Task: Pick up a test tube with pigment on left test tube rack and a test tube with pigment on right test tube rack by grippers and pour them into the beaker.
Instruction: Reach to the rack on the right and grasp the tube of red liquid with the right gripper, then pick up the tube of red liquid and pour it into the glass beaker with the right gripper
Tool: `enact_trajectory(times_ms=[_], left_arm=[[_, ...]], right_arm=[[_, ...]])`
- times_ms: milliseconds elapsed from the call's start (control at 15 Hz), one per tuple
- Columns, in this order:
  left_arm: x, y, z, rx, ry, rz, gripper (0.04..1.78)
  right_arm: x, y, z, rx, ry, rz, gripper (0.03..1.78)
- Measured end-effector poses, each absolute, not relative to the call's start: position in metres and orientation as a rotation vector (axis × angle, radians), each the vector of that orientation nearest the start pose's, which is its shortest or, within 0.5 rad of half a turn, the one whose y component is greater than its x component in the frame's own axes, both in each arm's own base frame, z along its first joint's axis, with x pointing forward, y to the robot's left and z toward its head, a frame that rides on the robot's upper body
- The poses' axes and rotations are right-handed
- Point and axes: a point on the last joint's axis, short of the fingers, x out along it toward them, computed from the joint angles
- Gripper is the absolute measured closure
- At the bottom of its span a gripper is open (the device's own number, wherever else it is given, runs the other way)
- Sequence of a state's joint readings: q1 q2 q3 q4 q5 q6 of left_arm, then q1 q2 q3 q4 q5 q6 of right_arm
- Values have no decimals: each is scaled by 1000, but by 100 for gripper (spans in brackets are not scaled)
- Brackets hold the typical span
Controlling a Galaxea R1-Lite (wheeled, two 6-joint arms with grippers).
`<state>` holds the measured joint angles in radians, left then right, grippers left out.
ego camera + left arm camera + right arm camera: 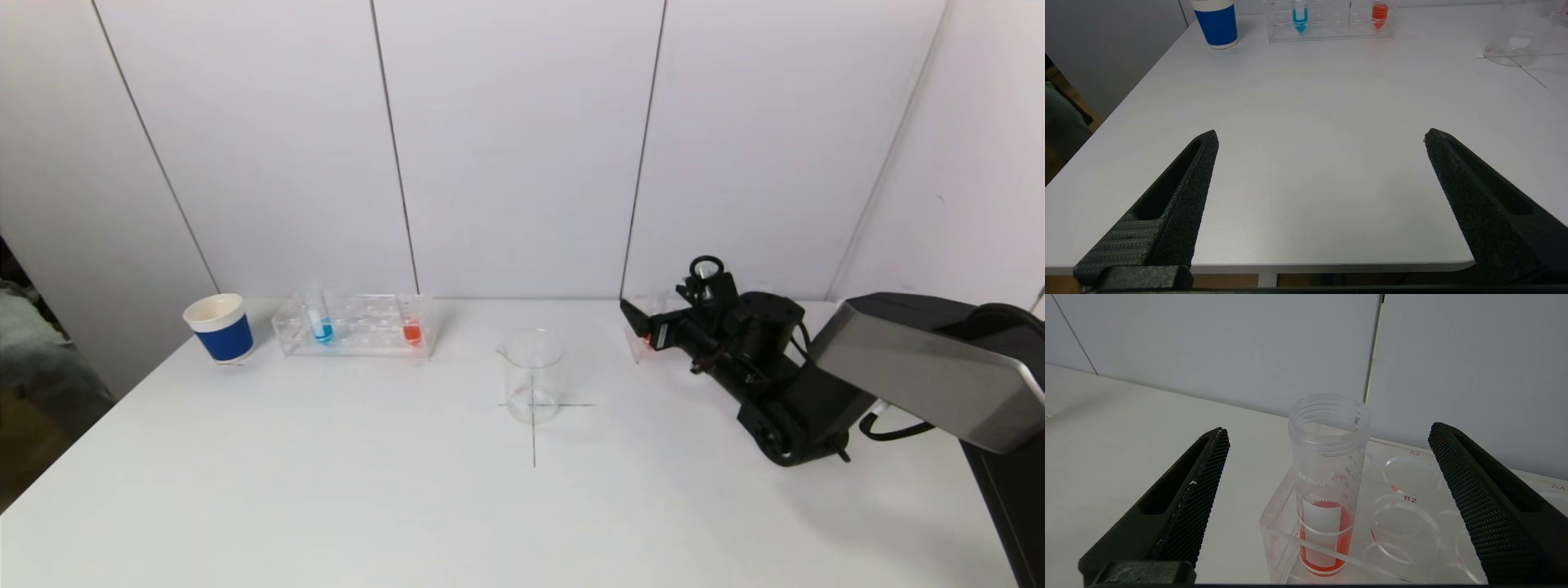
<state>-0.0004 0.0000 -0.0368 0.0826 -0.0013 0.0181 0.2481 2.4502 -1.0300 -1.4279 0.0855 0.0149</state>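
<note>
Black fingers [1200, 490] of the right gripper [1327, 437] stand spread wide, grasping nothing — between them, just ahead, an open test tube [1327, 490] of red pigment marked "50m" sits in the right rack [1404, 506], beside holes labelled B2 and A2. Left gripper [1321, 136], also released, hovers at the table's [1310, 122] near edge; beyond it, well apart, stand the beaker [1519, 36] and left rack [1331, 34].

White table [326, 490], blue cup [220, 328], left rack [355, 325], beaker [532, 376], right rack [641, 331]
</note>
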Motion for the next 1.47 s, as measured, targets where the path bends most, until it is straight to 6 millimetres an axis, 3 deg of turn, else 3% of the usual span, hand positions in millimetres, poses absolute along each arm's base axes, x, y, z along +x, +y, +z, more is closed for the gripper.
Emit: enact_trajectory(times_ms=[200,333,467,600,733,1467], left_arm=[[-26,0,77,18,46,-3,6],[-26,0,77,18,46,-3,6],[-26,0,77,18,46,-3,6],[-26,0,77,18,46,-3,6],[-26,0,77,18,46,-2,6],[-26,0,77,18,46,-2,6]], right_arm=[[423,109,31,15,-16,316,14],[423,109,31,15,-15,318,34],[423,110,31,15,-15,320,64],[423,110,31,15,-16,319,104],[423,111,31,16,-15,321,130],[423,111,30,15,-14,322,134]])
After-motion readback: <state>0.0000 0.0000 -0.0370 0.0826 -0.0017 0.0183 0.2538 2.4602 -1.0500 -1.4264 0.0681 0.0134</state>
